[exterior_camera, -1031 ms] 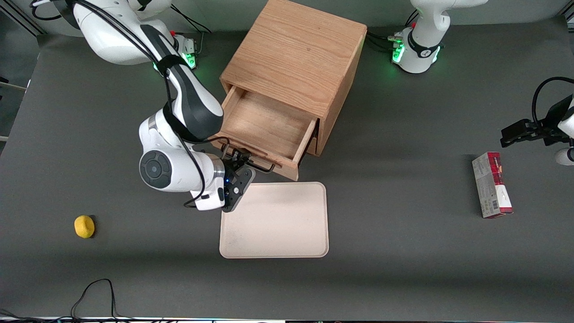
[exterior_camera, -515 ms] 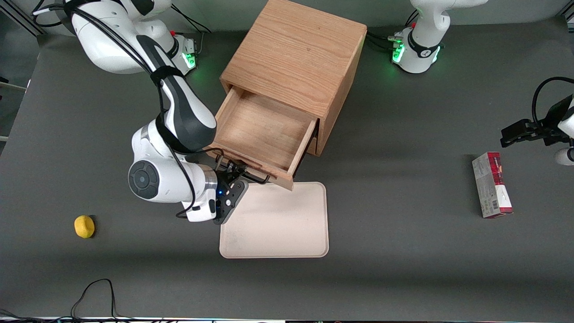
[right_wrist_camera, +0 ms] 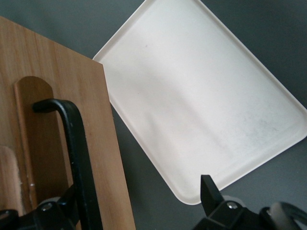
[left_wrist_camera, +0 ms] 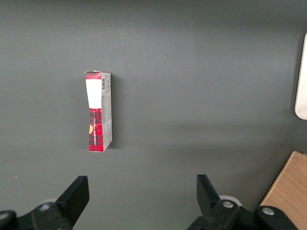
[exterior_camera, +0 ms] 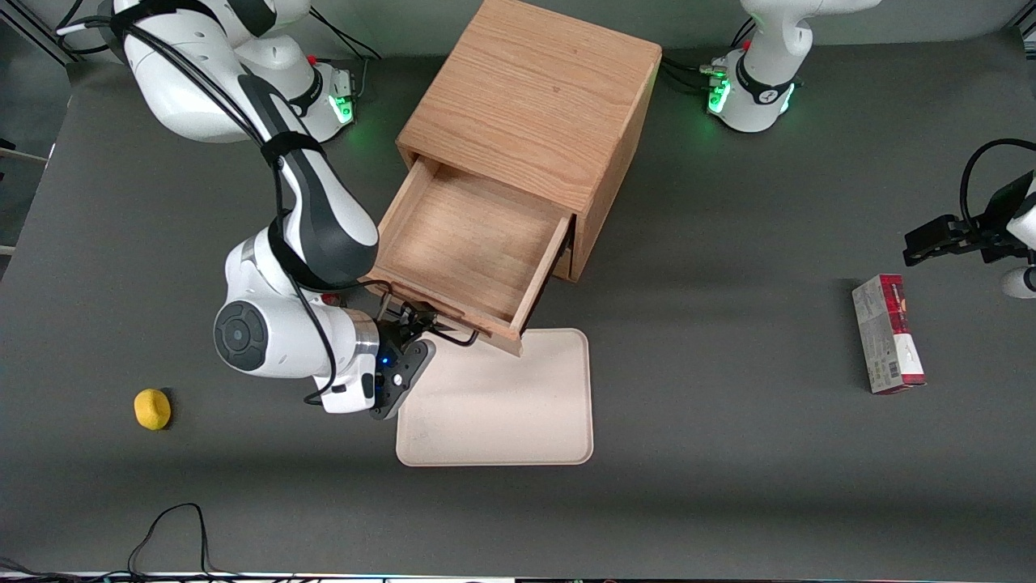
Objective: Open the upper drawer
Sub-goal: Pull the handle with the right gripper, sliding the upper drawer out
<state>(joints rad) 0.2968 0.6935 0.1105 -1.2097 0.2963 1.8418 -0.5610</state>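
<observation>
A cream tray [exterior_camera: 495,398] is seen lying on the dark table [exterior_camera: 712,243] just in front of the oak cabinet [exterior_camera: 534,105], its nearest corner overlapped from above by the front panel of the upper drawer [exterior_camera: 473,243]. A yellow ball [exterior_camera: 152,408] is found toward the working arm's end, and a red-and-white box [exterior_camera: 887,334] toward the parked arm's end. The drawer is seen pulled far out of the cabinet, its inside bare. The right arm is bent low beside the drawer, wrist turned toward the front panel. The gripper [exterior_camera: 402,334] is placed at the black bar handle [right_wrist_camera: 76,148]; its jaws are spread wide, one finger [right_wrist_camera: 62,211] touching the bar, which is not clamped.
</observation>
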